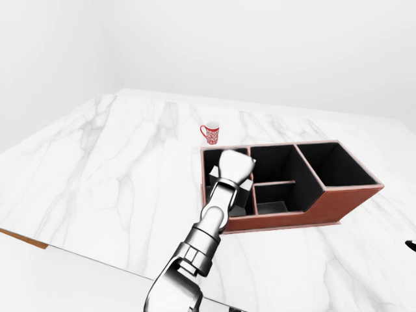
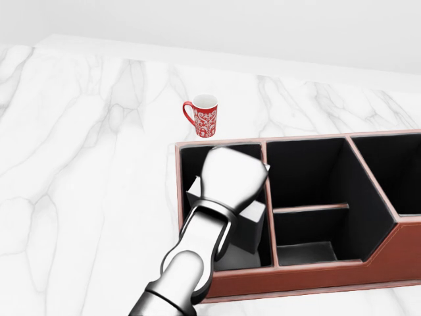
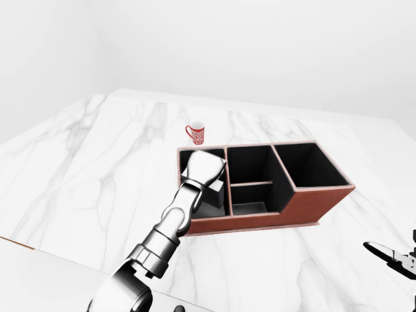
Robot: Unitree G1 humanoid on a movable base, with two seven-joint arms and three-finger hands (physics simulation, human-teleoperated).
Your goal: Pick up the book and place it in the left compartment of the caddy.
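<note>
A white marble bench [image 2: 79, 171] is carrying a long reddish-brown caddy [image 2: 316, 280] with black-lined compartments. The caddy is the landmark for everything here.

The robot's left hand [image 2: 231, 176] is reaching in from the bottom of the head view and is hanging over the caddy's leftmost compartment [image 2: 191, 161]. Beneath the hand, inside that compartment, the book [image 2: 242, 224] is showing as a pale grey block with its corners poking out past the hand's left and right sides. It is sitting tilted, leaning between the compartment's walls rather than lying flat. This placement fits the task: the hand is most likely there because the book is being lowered into, or let go in, that left compartment.

The back of the hand is facing the cameras and is hiding the fingers, so it is not possible to tell whether they are spread or still pinching the book, or whether they are touching it at all.

A red patterned mug [image 2: 202, 115] is standing upright on the bench just beyond the caddy's far left corner, apart from it.

The right hand [image 3: 393, 255] is barely showing, well to the right of the caddy in the right-eye view, too small to read.
</note>
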